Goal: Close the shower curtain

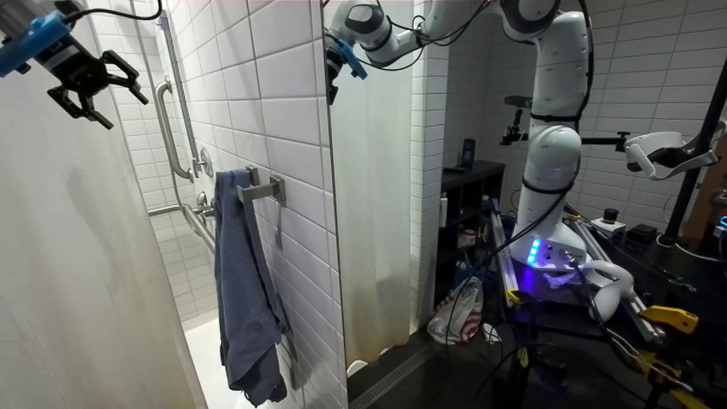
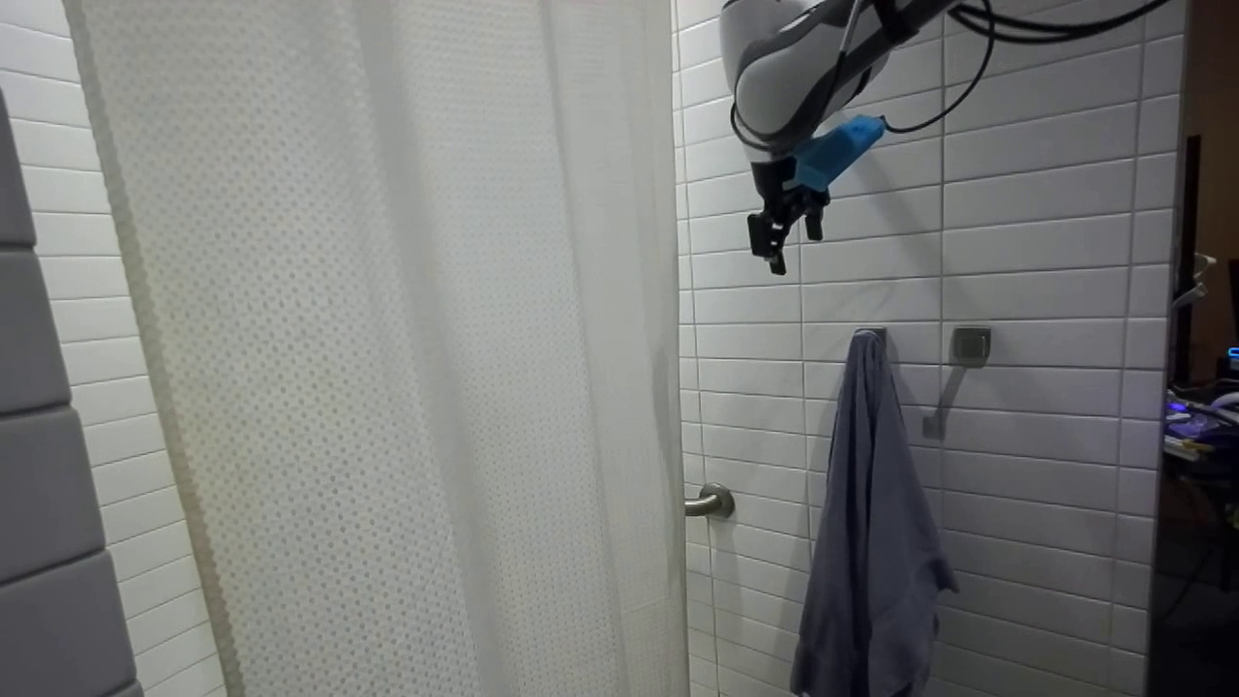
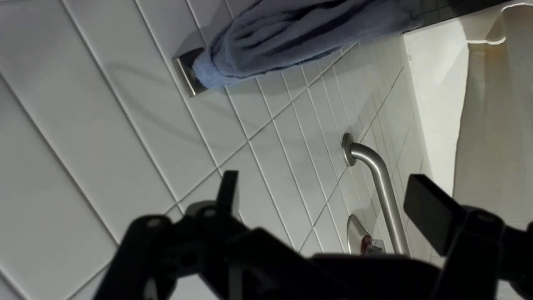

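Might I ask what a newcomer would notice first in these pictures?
Probably the tall cream-white fabric shower curtain, filling much of an exterior view's left half. To its right, a blue-grey cloth towel hangs against a white tiled wall. Higher up, the black two-fingered claw stands open and empty.

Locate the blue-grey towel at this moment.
In an exterior view, the towel hangs on the tiled wall in the right half, the shower curtain to its left, a square metal fixture to its right.
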You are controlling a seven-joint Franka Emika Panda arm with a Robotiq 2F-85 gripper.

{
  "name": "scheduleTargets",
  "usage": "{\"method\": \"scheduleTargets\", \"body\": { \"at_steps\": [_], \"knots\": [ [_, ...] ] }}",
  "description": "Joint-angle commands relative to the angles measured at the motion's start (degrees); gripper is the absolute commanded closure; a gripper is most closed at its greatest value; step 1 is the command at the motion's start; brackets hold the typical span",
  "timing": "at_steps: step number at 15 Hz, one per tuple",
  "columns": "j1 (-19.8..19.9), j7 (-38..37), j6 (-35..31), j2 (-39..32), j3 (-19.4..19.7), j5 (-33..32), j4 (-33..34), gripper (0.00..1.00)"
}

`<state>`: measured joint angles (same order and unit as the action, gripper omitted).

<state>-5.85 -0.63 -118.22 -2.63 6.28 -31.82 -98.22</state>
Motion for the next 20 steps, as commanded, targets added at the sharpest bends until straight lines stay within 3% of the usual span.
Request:
{"method": "scheduleTargets", "body": {
  "at_steps": [1,10,18,19,20],
  "knots": [
    [1.7,-3.0,-0.4,8.2,-3.2,0.7,-9.3,0.00],
    [1.4,5.8,-1.8,26.0,-4.4,24.9,-27.7,0.00],
    [1.0,4.8,-1.3,39.3,-4.9,34.5,-40.7,0.00],
    [1.0,5.1,-1.3,40.4,-4.7,35.2,-41.8,0.00],
    [1.6,5.1,-0.7,37.2,-5.3,33.8,-38.8,0.00]
  ]
}}
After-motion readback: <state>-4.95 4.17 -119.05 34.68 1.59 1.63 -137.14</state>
